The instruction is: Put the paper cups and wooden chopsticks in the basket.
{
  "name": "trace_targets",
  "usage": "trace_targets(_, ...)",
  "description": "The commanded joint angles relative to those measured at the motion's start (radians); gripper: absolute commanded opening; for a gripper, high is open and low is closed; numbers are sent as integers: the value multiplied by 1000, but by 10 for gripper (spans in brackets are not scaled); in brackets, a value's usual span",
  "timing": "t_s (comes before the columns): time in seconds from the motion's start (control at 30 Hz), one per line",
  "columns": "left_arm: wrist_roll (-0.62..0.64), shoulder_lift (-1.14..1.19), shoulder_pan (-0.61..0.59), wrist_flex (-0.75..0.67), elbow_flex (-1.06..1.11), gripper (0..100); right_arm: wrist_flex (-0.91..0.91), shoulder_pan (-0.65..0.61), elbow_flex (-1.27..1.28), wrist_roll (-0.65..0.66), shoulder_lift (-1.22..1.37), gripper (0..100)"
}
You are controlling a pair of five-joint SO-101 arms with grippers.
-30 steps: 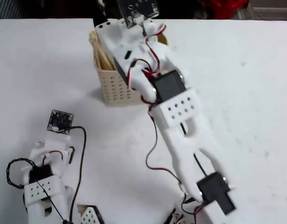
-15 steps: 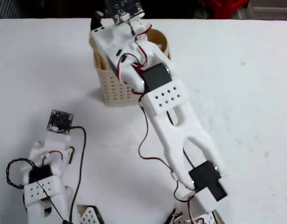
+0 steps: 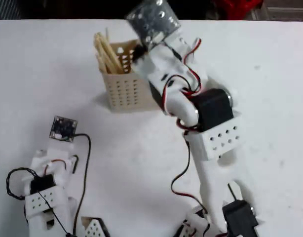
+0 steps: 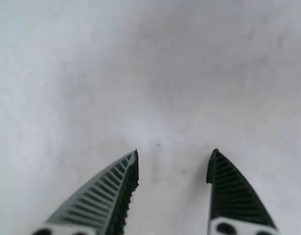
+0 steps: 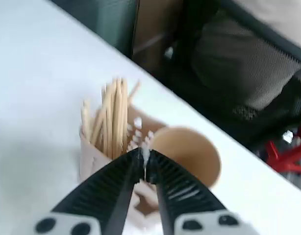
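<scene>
Wooden chopsticks point(image 3: 104, 52) stand bundled in one end of the basket point(image 3: 123, 91), their tips well above its rim. In the right wrist view a paper cup point(image 5: 187, 154) appears to sit in the other end, just beside them. The right end effector point(image 5: 146, 157) hangs directly over the basket, clenched tip to tip with nothing visibly between its jaws. The left end effector point(image 4: 172, 155) is released, jaws spread, hovering above bare surface point(image 3: 53, 59) with nothing between them.

By the look of it the job is nearly done: sticks and at least one cup are in. Whether further cups are stacked inside that one, or wait outside the cameras' reach, cannot be told.

The basket sits near the far edge of the surface, with a dark chair point(image 5: 238, 68) just beyond the drop. From above, the right arm point(image 3: 210, 113) covers the basket's cup end. The upright sticks are the nearest obstacle to the end effector, so a pull-out would best go up and back toward the robot, away from both sticks and edge. Broad white surface lies open on either side, and the left arm point(image 3: 43, 192) rests well apart at the near side.
</scene>
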Motion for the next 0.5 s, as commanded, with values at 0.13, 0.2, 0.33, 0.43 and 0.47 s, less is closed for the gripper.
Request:
trace_targets(0.13, -11, -13, 8, -14, -9, 237, 62, 145, -44, -58, 94, 163)
trace_targets(0.2, -11, -13, 8, -14, -9, 237, 38, 145, -44, -92, 136, 161)
trace_targets(0.33, -11, -13, 8, -14, -9, 237, -21, 151, -44, -115, 197, 163)
trace_targets(0.43, -11, -13, 8, -14, -9, 237, -30, 154, -44, -130, 226, 163)
trace_targets(0.47, -11, -13, 8, -14, -9, 237, -30, 156, -44, -143, 232, 163)
